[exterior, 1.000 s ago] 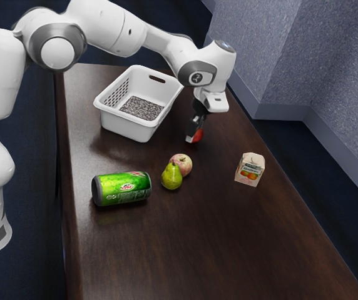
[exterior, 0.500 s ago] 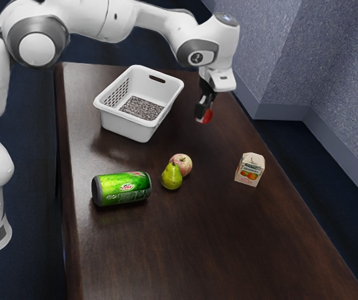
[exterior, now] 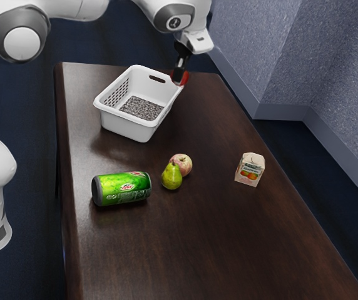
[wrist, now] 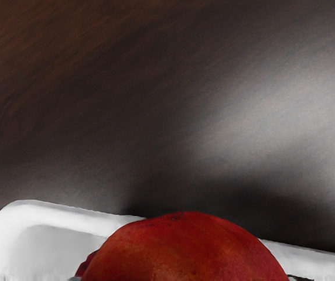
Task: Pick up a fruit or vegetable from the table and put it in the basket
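In the exterior view my gripper [exterior: 179,76] is shut on a red fruit [exterior: 183,78], raised above the table beside the white basket's [exterior: 129,127] far right corner. The fingers partly hide the fruit there. In the wrist view the red fruit [wrist: 185,249] is large at the lower edge, with the basket's white rim [wrist: 68,213] behind it. A green pear [exterior: 171,177] and a red-yellow apple [exterior: 182,164] rest together on the table.
A green can [exterior: 124,189] lies on its side at the exterior view's left, in front of the basket. A small juice carton [exterior: 250,169] stands toward the right edge of the dark table [exterior: 216,244]. A grey wall rises beyond.
The red fruit has risen off the table with my gripper, then travelled toward the exterior view's left and upward, to the basket's corner. The other objects have stayed put.
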